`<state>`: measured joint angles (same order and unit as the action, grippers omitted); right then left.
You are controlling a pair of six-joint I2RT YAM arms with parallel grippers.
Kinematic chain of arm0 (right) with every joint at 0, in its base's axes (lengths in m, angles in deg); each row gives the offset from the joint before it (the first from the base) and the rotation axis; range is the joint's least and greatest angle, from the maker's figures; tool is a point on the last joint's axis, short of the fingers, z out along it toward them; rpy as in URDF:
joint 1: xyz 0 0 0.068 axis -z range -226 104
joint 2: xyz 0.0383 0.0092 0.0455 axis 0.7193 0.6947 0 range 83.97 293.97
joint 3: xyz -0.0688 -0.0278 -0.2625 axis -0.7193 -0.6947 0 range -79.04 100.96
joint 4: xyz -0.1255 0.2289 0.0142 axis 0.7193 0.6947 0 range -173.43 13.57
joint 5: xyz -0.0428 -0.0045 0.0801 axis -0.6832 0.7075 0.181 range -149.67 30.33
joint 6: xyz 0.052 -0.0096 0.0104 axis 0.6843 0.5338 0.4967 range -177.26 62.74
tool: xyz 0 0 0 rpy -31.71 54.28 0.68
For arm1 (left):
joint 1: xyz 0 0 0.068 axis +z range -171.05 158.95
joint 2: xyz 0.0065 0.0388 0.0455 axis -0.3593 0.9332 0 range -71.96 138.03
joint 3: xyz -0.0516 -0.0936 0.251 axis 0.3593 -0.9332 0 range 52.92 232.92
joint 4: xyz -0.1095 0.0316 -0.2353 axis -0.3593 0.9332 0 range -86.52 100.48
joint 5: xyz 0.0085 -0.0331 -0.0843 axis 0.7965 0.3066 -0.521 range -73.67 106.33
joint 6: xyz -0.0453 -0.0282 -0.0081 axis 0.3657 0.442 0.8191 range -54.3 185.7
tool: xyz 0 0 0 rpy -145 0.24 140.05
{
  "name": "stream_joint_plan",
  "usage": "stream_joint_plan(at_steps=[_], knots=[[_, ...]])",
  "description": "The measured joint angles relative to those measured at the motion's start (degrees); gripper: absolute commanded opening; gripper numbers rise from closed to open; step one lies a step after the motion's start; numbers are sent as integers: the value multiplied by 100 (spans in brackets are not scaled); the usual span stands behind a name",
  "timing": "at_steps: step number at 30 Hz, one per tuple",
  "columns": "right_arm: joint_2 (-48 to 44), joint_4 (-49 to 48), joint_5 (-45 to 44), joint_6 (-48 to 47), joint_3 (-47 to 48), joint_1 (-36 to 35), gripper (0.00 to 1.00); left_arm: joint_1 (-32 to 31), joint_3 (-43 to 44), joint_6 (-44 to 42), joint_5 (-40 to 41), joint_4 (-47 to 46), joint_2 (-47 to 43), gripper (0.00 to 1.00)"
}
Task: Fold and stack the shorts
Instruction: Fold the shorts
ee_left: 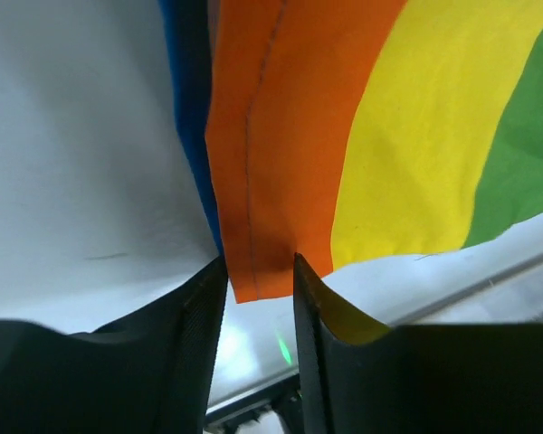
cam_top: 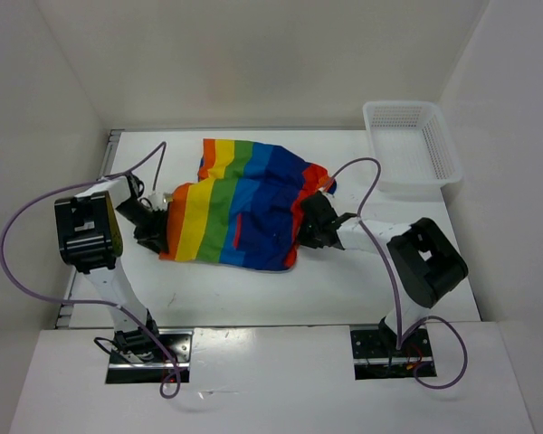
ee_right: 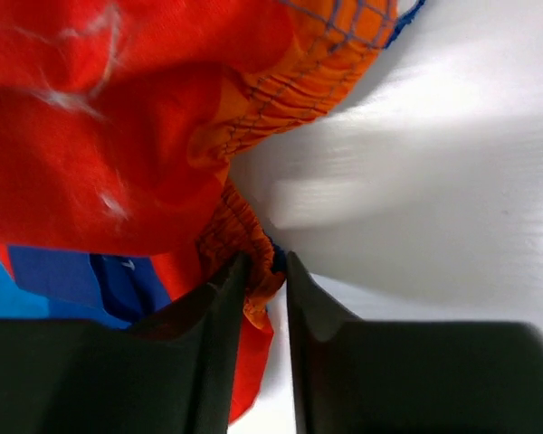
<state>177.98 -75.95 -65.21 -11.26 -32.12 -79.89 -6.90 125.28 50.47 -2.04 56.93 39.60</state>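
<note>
The rainbow-striped shorts [cam_top: 240, 208] lie spread on the white table between my two grippers. My left gripper [cam_top: 156, 226] is at their left edge. In the left wrist view its jaws [ee_left: 260, 271] stand apart, with the flat orange hem corner [ee_left: 262, 181] just between the tips and not pinched. My right gripper [cam_top: 308, 221] is at the shorts' right edge. In the right wrist view its jaws [ee_right: 267, 264] are nearly together on the bunched orange elastic waistband [ee_right: 244, 226], with red and blue fabric to the left.
A white mesh plastic basket [cam_top: 412, 145] stands at the back right corner of the table. White walls close in the table at the back and both sides. Purple cables loop from both arms.
</note>
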Motion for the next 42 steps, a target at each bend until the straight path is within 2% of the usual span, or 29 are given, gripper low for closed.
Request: stream_joint_plan(at_steps=[1,2,4,5,10,14,18,22,26,30,35,40,42], knots=[[42,-20,-2,-4,33,0,15,-2,-35,2,-15,72,13,24],[85,-26,2,15,61,0,10,-4,-74,11,-22,125,26,16],[136,-26,-4,37,120,0,0,-4,-168,15,-55,219,96,3],[140,-11,-17,50,136,0,0,-4,-188,24,-107,306,144,0],[125,503,-455,-256,551,11,0,-9,142,42,-190,439,254,0],[-37,1060,-765,-772,1615,282,0,-7,1578,76,-79,151,90,0],[-664,1189,-922,-1143,2765,940,0,0,3112,153,-61,-334,-713,0],[-1657,1309,-1204,-1421,3547,1145,0,-83,3801,238,-238,-450,-1965,0],[-2643,1486,-1290,-1615,3875,1051,0,-92,3904,367,-363,-437,-2942,0],[-3296,1928,-1589,-1821,4039,1097,0,-37,3899,363,-208,-317,-3366,0],[-3639,2444,-1567,-1912,4197,1134,0,9,3842,365,2,-55,-3554,0],[-3595,2780,-1095,-1915,4157,1137,0,-103,3368,361,48,114,-3766,0],[-3434,2813,-866,-1908,4157,1137,0,-249,3215,339,-52,267,-3657,16]])
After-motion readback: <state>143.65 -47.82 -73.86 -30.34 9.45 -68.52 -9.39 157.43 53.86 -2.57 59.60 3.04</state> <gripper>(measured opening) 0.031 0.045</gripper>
